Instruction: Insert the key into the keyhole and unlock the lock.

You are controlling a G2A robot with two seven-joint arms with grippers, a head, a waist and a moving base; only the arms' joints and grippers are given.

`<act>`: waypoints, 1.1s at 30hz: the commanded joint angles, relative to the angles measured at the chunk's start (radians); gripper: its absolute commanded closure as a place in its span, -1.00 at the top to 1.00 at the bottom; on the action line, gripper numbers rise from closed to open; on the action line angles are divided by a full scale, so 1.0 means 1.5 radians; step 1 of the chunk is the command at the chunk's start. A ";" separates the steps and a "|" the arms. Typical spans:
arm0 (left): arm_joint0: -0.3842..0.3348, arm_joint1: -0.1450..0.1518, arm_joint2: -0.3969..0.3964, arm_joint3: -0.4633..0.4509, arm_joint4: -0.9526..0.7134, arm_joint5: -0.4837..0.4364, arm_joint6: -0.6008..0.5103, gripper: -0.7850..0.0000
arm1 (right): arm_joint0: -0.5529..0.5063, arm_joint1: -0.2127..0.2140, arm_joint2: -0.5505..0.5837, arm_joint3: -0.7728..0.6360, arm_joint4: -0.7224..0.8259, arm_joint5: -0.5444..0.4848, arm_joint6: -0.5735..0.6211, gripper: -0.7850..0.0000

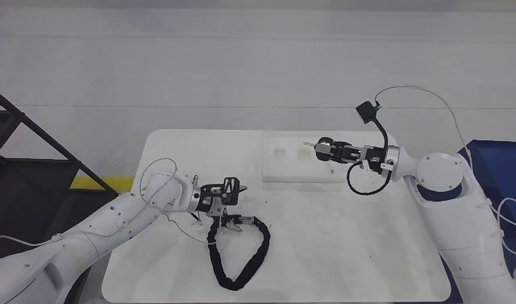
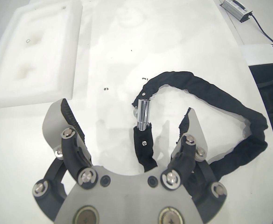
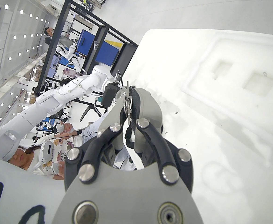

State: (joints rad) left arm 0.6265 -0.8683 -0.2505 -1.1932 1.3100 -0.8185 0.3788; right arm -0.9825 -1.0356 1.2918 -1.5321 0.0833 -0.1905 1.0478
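A chain lock in a black fabric sleeve (image 1: 239, 264) lies looped on the white table (image 1: 347, 247) at the front left. Its chrome lock cylinder (image 2: 143, 115) joins the two sleeve ends (image 1: 234, 222). My left gripper (image 2: 127, 117) is open just over that cylinder, which sits between the two fingers with neither pad touching it; the gripper also shows in the top view (image 1: 229, 193). My right gripper (image 1: 321, 149) hangs above the foam tray at the back of the table, pointing left. It is shut on a small metal key (image 3: 128, 102), whose blade pokes out past the fingertips.
A white foam tray (image 1: 306, 160) with two square recesses lies at the table's back middle (image 2: 33, 54) (image 3: 232, 75). A grey power adapter with its cable (image 2: 236, 8) sits beyond the table's edge. A black frame (image 1: 36, 147) stands left of the table.
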 commanded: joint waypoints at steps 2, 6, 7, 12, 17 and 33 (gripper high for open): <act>0.018 0.002 -0.003 -0.004 0.025 0.019 0.007 1.00 | 0.000 0.000 0.000 0.000 0.000 0.000 0.000 -1.00; 0.032 -0.005 -0.008 0.010 0.033 0.030 -0.005 1.00 | 0.000 0.000 0.000 0.000 0.000 0.000 0.000 -1.00; 0.033 -0.007 -0.010 0.013 0.033 0.035 -0.015 1.00 | 0.000 0.000 0.000 0.000 0.000 0.000 0.000 -1.00; 0.042 -0.022 -0.017 0.022 0.033 0.044 -0.036 1.00 | 0.000 0.000 0.000 0.000 0.000 0.000 0.000 -1.00; 0.048 -0.034 -0.021 0.035 0.048 0.044 -0.038 0.77 | 0.000 0.000 0.000 0.000 0.000 0.000 0.000 -1.00; 0.060 -0.058 -0.043 0.068 0.097 0.035 -0.033 -1.00 | 0.000 0.000 0.000 0.000 0.000 0.000 0.000 -1.00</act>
State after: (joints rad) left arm 0.7156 -0.9550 -0.3126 -1.0927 1.4534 -0.7664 0.3312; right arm -0.9825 -1.0356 1.2918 -1.5321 0.0833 -0.1904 1.0478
